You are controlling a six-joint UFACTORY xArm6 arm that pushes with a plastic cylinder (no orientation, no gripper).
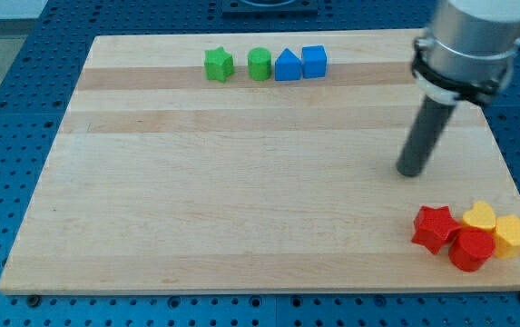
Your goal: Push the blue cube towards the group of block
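While my tip (411, 170), a bare rod with no claw, sits right of middle, the blue cube (314, 61) lies far off toward the upper left.

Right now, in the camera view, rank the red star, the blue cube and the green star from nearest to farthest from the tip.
Measured from my tip:
1. Red star, just below the tip, at the view's bottom right.
2. Blue cube, up and to the left, at the right end of the top row.
3. Green star, at the left end of that row.
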